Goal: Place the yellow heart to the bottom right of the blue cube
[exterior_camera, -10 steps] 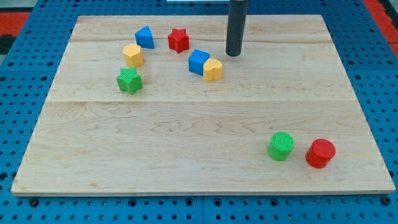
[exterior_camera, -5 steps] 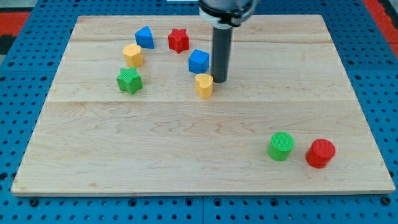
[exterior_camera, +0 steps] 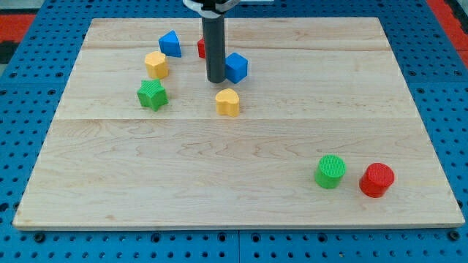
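Observation:
The yellow heart lies near the board's middle, below and slightly left of the blue cube. My tip is down on the board just left of the blue cube, touching or nearly touching it, and above the yellow heart with a small gap. The rod hides most of the red star behind it.
A blue block, a yellow block and a green block sit at the upper left. A green cylinder and a red cylinder stand at the lower right. The wooden board rests on a blue pegboard.
My tip swept from the upper right down past the cube and then left of it. The yellow heart was pushed down and left, away from the blue cube. The cube shifted slightly.

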Controlling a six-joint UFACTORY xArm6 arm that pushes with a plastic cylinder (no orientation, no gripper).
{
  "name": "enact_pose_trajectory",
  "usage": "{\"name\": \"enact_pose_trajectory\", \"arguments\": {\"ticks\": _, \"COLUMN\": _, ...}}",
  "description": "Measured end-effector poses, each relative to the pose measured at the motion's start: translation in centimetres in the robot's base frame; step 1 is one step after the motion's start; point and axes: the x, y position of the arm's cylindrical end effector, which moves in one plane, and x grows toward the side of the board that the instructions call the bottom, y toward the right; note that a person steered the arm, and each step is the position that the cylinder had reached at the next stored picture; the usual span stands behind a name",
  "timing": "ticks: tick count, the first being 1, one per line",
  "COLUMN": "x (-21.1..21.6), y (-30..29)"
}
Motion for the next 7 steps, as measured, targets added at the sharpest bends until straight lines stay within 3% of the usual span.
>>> {"name": "enact_pose_trajectory", "arguments": {"ticks": 1, "x": 3.3, "y": 3.9}}
{"name": "enact_pose_trajectory", "arguments": {"ticks": 2, "x": 3.3, "y": 9.8}}
{"name": "enact_pose_trajectory", "arguments": {"ticks": 4, "x": 8.9, "y": 7.3}}
{"name": "enact_pose_trajectory", "arguments": {"ticks": 5, "x": 10.9, "y": 0.9}}
{"name": "enact_pose_trajectory", "arguments": {"ticks": 6, "x": 6.4, "y": -3.2}}
{"name": "enact_pose_trajectory", "arguments": {"ticks": 7, "x": 5.5, "y": 0.2}}
